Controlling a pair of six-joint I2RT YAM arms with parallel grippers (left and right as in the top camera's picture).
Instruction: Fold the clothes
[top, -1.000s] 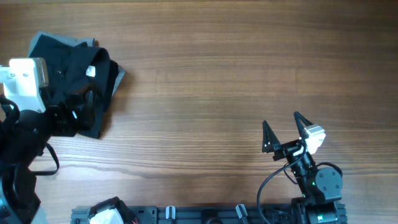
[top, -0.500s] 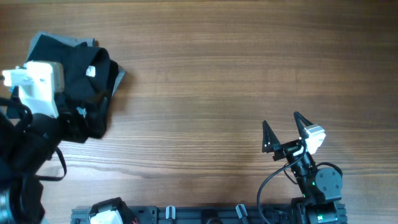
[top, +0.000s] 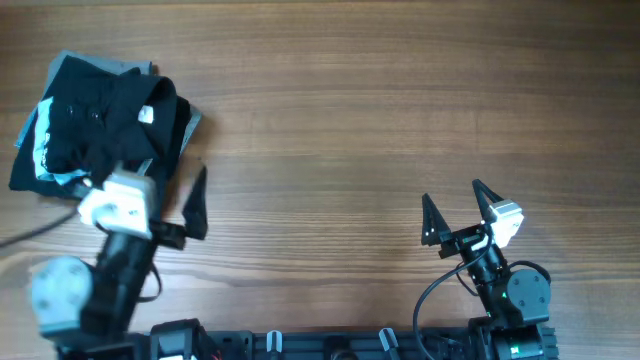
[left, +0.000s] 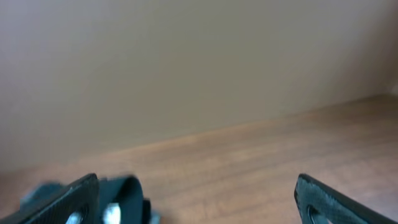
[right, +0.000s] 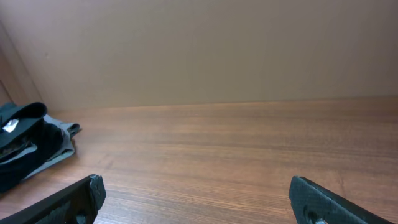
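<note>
Black clothes (top: 95, 115): a bunched pile at the far left of the wood table (top: 350, 100). A small white tag (top: 146, 115) sits on top, with a bit of light blue at the left edge.
Left arm: high at the near left corner, reaching away from the front edge and leaning a bit right.
Left gripper (top: 170, 190): fingers spread wide, nothing in them.
Clothes and left gripper: the pile lies just past the gripper, to its left. No finger touches it.
Right arm: folded low at the near right side, pointing across the table.
Right gripper (top: 452, 195): fingers spread wide, nothing in them, over bare wood.
Clothes and right gripper: well apart, the pile far off to its left.
</note>
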